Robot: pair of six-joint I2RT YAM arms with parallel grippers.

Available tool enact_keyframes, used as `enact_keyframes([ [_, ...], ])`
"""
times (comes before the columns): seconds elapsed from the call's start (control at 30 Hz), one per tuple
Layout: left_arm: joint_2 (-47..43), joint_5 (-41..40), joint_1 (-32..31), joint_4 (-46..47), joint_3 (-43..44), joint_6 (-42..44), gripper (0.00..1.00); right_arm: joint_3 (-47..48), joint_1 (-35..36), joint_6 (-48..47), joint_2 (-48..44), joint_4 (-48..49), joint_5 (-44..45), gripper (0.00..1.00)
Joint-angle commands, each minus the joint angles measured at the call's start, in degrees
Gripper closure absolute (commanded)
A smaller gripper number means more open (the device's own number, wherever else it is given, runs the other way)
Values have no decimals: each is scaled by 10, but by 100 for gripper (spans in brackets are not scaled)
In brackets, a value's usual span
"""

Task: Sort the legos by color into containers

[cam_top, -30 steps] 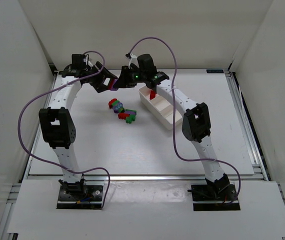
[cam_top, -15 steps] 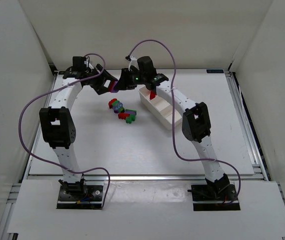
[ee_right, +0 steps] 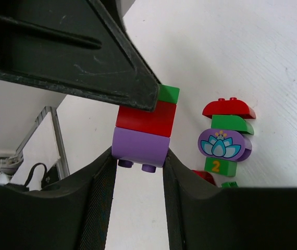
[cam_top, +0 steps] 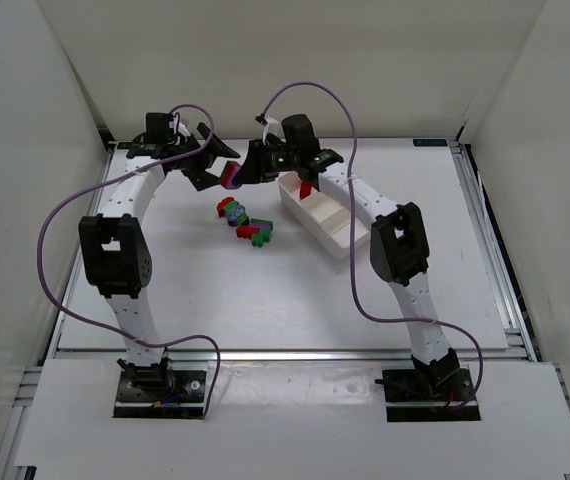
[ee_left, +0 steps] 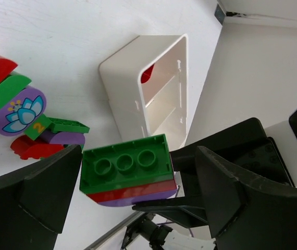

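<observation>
lego stack (ee_right: 146, 121) clamped in R claw (ee_right: 138, 156), betw L claw (ee_left: 138, 159)

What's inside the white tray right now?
One red lego in the far end compartment of the tray. The other two compartments look bare, but the right arm crosses the tray's far side, hiding whatever lies under it.

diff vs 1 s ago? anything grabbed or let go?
The brick stack held between the arms shifted slightly right, toward the tray. The right claw moved with it, shut on its purple bottom brick. The left claw looks spread wider, with a gap beside the stack. The loose bricks and tray stayed put.
</observation>
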Motion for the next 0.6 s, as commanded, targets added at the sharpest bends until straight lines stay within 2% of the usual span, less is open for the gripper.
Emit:
enact_keyframes([
  [0.0, -60, 41, 2, 35, -4, 17, 1, -4, -9, -17, -55, 29, -46, 100],
  [0.1, -76, 101, 19, 66, -20, 46, 1, -3, -33, -18, -69, 27, -78, 100],
  [0.17, -81, 150, 54, 96, -41, 69, 1, 4, -52, -6, -77, 21, -124, 100],
  [0.23, -87, 233, 75, 135, -61, 83, 1, 11, -84, 12, -82, 14, -183, 100],
  [0.27, -87, 272, 97, 203, -92, 72, 5, 19, -94, 20, -84, 10, -205, 100],
  [0.3, -84, 320, 108, 220, -102, 63, 6, 23, -108, 20, -84, -7, -244, 100],
  [0.37, -68, 364, 129, 254, -111, 52, 11, 25, -124, 24, -90, -24, -282, 100],
  [0.43, -57, 426, 132, 300, -115, 28, 13, 19, -136, 34, -93, -25, -325, 100],
  [0.57, -54, 477, 106, 337, -103, 46, 14, -5, -140, 66, -99, -6, -376, 100],
])
